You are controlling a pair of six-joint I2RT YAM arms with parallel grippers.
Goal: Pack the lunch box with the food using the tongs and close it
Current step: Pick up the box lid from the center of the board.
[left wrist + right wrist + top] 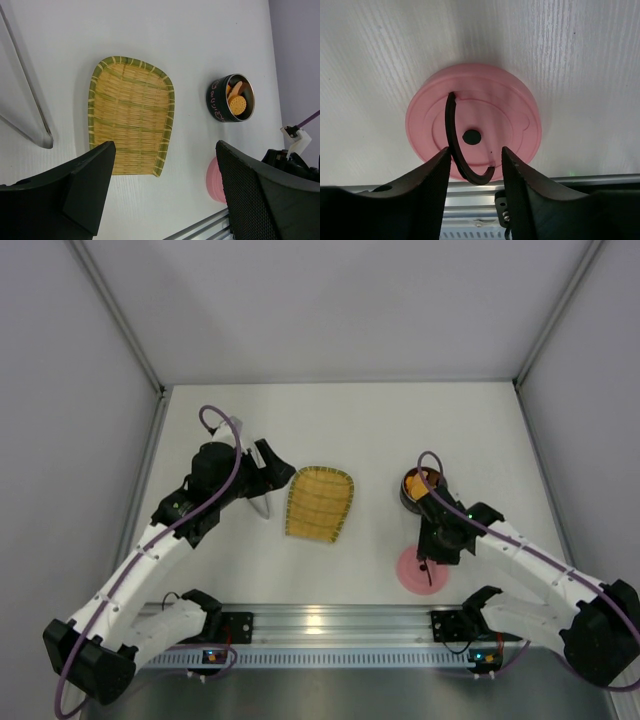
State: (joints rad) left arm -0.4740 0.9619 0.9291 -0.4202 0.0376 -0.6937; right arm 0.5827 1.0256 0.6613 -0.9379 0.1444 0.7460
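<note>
With orange food [237, 103] in the small round steel pot [218, 100], the right claw [476, 150] straddles the black arched handle [451, 130], running twelve-to-six, of the flat pink disc lid [510, 115] at the pot's six o'clock, seemingly for capping; clenched or not, I cannot tell, while the left claw [164, 145] gapes released.

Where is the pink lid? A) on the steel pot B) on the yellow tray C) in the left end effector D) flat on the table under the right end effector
D: the pink lid lies flat on the table, the right end effector astride its black handle; the steel pot stands uncovered.
</note>
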